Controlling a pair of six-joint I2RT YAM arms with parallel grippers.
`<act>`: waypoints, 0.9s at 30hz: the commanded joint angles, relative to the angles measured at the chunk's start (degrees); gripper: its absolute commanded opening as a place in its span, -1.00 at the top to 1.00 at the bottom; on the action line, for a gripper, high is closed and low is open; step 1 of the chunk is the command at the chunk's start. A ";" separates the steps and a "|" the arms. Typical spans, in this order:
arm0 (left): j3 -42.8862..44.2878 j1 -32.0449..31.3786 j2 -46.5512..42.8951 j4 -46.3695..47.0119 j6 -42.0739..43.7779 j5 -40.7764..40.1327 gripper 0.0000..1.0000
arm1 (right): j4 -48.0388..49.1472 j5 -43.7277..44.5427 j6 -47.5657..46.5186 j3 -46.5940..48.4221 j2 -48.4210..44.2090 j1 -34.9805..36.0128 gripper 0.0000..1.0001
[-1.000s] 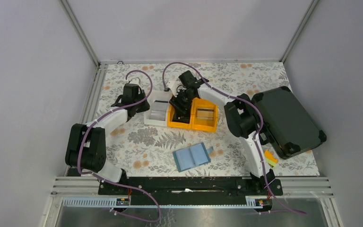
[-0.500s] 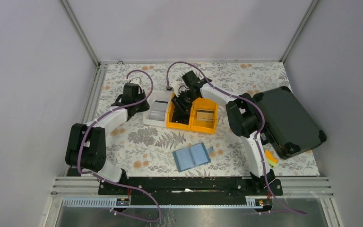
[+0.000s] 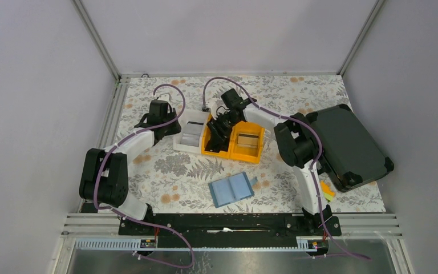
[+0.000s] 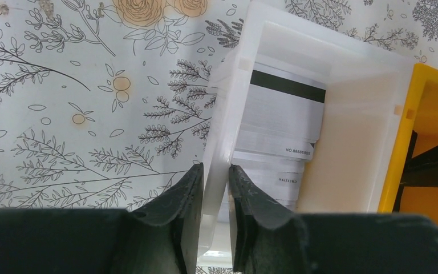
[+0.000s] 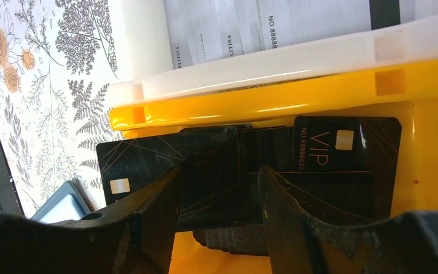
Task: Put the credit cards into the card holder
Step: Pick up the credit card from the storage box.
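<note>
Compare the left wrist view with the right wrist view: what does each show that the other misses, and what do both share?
Only the left wrist view: the left fingers pinching a wall of the white bin. Only the right wrist view: black cards stacked in the orange bin, the right fingers spread apart over them, and a corner of the blue card holder. Both: the white bin with its pale cards, the orange bin beside it, and the floral tablecloth.
</note>
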 commanded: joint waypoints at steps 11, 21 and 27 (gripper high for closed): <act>-4.50 0.28 -18.33 2.12 -13.55 -1.93 -0.50 | 0.25 7.64 5.59 -4.06 -5.16 -0.38 -0.16; -20.68 -8.58 -20.06 24.07 -39.47 8.87 -0.21 | 7.08 9.01 11.09 -9.76 -8.43 -0.33 -0.14; -23.05 -15.00 -12.08 33.40 -47.48 8.82 -0.13 | 8.09 8.05 11.92 -10.40 -8.14 -0.33 -0.13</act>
